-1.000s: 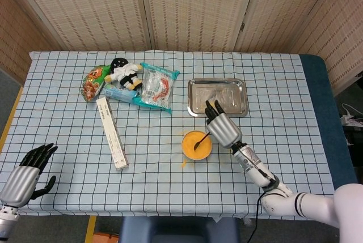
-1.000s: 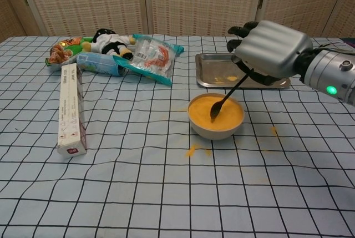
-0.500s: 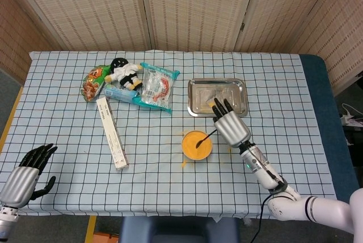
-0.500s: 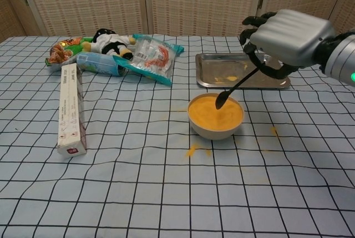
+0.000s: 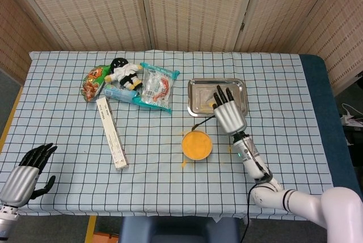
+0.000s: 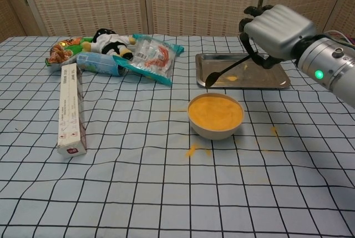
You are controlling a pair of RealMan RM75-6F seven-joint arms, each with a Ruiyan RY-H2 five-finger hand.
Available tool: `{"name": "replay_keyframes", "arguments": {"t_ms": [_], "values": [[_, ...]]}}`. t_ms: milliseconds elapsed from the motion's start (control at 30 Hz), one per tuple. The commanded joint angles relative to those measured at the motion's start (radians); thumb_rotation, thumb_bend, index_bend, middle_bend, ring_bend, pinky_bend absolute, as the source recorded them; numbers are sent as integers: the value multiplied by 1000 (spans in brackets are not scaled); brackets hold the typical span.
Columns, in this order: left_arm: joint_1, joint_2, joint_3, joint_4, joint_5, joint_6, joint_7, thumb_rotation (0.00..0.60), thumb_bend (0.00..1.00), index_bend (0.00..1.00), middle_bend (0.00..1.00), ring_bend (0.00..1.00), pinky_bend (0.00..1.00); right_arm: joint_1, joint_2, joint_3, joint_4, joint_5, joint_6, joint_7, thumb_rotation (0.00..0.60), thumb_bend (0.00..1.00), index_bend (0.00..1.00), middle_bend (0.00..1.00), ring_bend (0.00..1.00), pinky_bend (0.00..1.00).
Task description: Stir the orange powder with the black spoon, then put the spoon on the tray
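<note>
One bowl (image 6: pixel 215 117) of orange powder (image 6: pixel 216 111), one spoon (image 6: pixel 222 72), one tray (image 6: pixel 208 61) on the worktop (image 6: pixel 138 182). The right robot hand (image 6: pixel 274 30) grips the spoon over the tray's near edge. The left robot hand (image 5: pixel 26 172) hangs empty, fingers apart.

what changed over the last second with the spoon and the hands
The right hand lifted the black spoon out of the bowl of orange powder and carried it back toward the tray, still gripping it. The left hand, bowl and other items stayed put.
</note>
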Motion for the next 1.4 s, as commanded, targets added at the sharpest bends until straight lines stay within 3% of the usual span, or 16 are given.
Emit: {"name": "replay_keyframes", "arguments": {"t_ms": [33,333,467,567,600,633,667,733,933,1067,1233,1300,1400], "values": [[0,0,0,0,-1,0,0,600,445,0,0,0,83,58,-102,66,170,74,-72,22,600,475,1000,210,22,164],[-8,-4,-4,7,-20,-24,0,600,445,0,0,0,83,181,-319,171,596,163,-167,128,600,478,993,228,57,165],[-9,-5,-6,9,-23,-26,1,600,445,0,0,0,83,221,-383,191,726,191,-233,122,600,477,885,228,57,164],[-9,-5,-6,9,-25,-26,0,600,445,0,0,0,83,235,-406,213,772,227,-300,94,600,476,430,191,37,147],[-9,-5,-6,9,-24,-25,0,600,446,0,0,0,83,239,-406,226,773,244,-326,91,600,466,201,132,17,118],[-9,-5,-6,9,-24,-25,-1,600,446,0,0,0,83,240,-404,236,768,256,-338,93,600,445,75,74,3,89],[-9,-4,-6,9,-24,-24,-1,600,445,0,0,0,83,240,-399,244,761,263,-344,97,600,418,19,36,0,70],[-8,-4,-5,9,-24,-24,-3,600,445,0,0,0,83,232,-378,254,730,272,-343,112,600,348,0,0,0,46],[-8,-3,-4,9,-24,-25,-4,600,446,0,0,0,85,144,-257,232,530,250,-240,106,600,287,0,0,0,24],[-6,-2,-2,5,-20,-21,3,600,445,0,0,0,85,34,-106,203,242,232,-140,90,600,270,0,0,0,9],[3,0,-6,-2,-16,2,13,600,446,0,0,0,86,-169,165,96,-279,155,34,82,600,270,0,0,0,0],[7,-1,-9,-1,-17,12,15,600,445,0,0,0,87,-255,258,27,-433,100,105,104,600,270,0,0,0,0],[13,-12,-16,6,-12,37,17,600,445,0,0,0,91,-373,326,-80,-532,1,244,114,600,270,0,0,0,0]]}}
